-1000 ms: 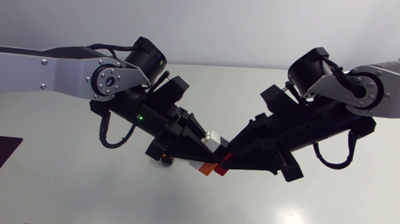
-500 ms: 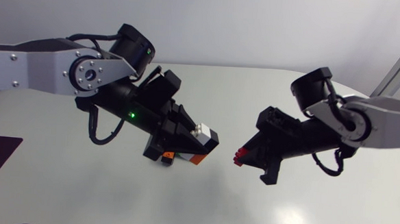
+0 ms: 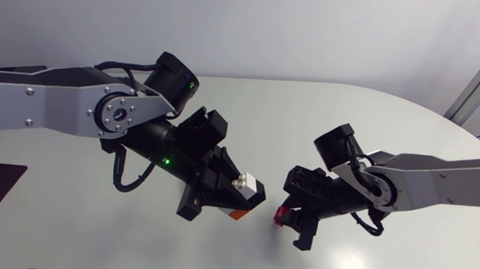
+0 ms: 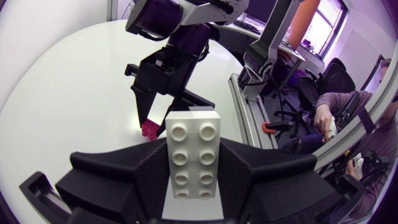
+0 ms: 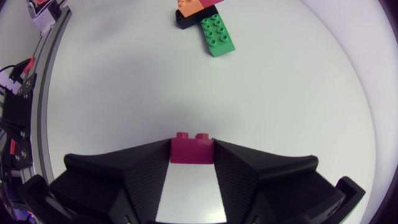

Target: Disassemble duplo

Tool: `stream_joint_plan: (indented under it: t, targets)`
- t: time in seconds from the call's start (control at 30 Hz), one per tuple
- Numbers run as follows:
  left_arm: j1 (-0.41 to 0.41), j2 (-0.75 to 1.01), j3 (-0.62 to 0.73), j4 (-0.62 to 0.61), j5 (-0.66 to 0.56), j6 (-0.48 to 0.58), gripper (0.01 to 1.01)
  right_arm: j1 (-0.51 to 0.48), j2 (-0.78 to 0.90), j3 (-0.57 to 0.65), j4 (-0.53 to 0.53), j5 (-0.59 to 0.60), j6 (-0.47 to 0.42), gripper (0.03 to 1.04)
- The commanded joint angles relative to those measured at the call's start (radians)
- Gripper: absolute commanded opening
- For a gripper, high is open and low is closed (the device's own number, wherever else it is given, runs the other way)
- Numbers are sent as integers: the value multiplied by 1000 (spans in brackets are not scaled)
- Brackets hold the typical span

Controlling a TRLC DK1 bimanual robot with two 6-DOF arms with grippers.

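Right hand (image 5: 193, 147), red brick (image 5: 192, 152) between fingertips (image 5: 155, 159)

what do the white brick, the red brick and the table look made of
White brick: smooth moulded plastic, going by its round studs and soft sheen. Red brick: likely the same plastic, with studs along its edge. Table: smooth white, faintly reflective; laminate or coated board, cannot tell which.

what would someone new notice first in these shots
Two black grippers face each other above the middle of the table: the left gripper is shut on a white brick, its studs toward the wrist camera. The right gripper pinches a small red brick. Ahead of it a green brick lies flat on the table beside a small stack of other bricks.
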Motion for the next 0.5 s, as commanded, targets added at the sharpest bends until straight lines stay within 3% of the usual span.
stream_joint_plan:
  t: [0.0, 0.13, 0.27, 0.47]
  targets:
    - [-10, 12, -21, 5, -7, 25, 225, 5, 17, -28, -2, 2, 7, 879]
    - [-16, 12, -21, 5, -8, 29, 225, -4, -1, -26, -11, -15, 7, 989]
    - [-30, 14, -29, 5, -13, 45, 226, -61, -93, 12, -100, -131, -4, 993]
    - [-48, 15, -36, -6, -19, 71, 230, -175, -203, 195, -407, -408, -73, 993]
